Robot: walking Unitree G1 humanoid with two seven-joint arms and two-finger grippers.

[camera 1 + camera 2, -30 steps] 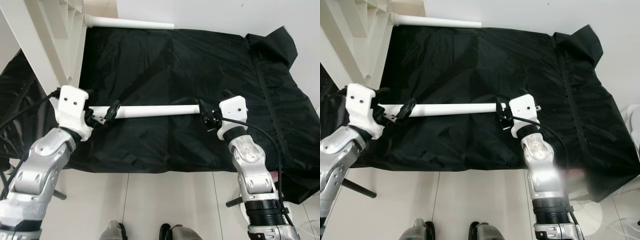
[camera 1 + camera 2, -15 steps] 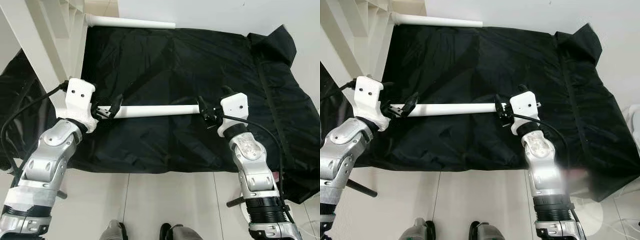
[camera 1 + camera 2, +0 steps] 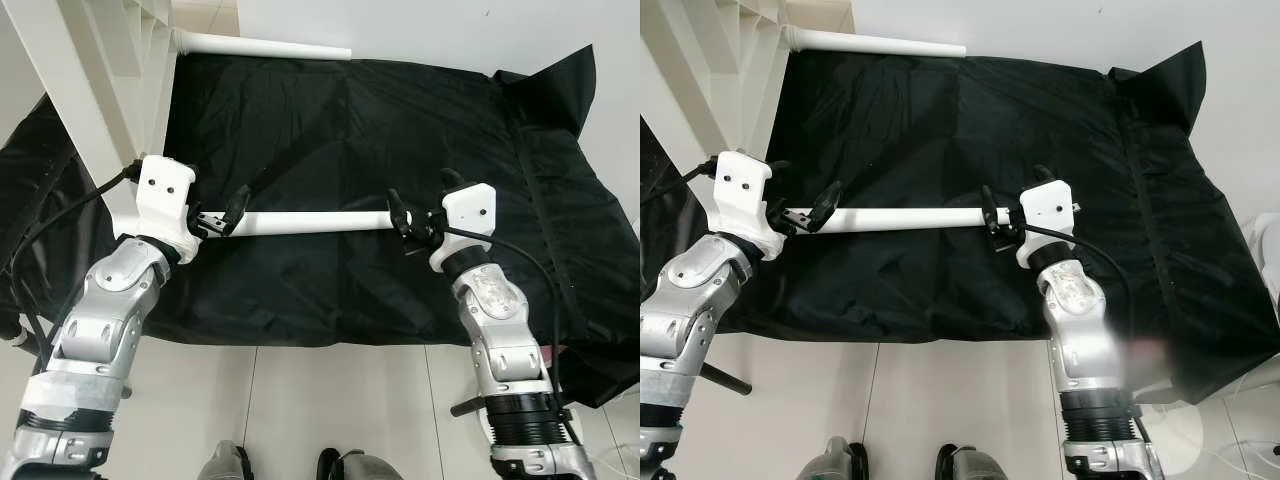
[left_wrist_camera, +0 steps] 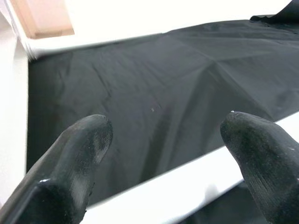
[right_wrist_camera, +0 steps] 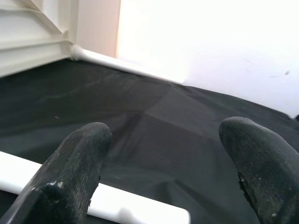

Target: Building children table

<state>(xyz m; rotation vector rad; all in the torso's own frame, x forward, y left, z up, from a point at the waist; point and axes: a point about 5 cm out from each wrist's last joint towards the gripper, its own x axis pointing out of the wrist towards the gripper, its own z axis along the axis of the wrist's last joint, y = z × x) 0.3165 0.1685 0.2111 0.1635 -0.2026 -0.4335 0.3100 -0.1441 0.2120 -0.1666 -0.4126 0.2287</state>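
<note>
Two grippers, left gripper, right gripper, at white tube ends, no legible writing

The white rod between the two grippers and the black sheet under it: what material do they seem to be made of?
White rod: smooth and evenly white, probably painted wood or plastic; which one cannot be told. Black sheet: thin woven fabric, likely nylon, judging by creases and a faint sheen.

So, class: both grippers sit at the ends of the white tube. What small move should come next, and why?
Probably turning both grippers down and lowering them around the tube. The left gripper and right gripper hover above the ends of the white tube on the black cloth, fingers open, so neither holds it yet.
</note>
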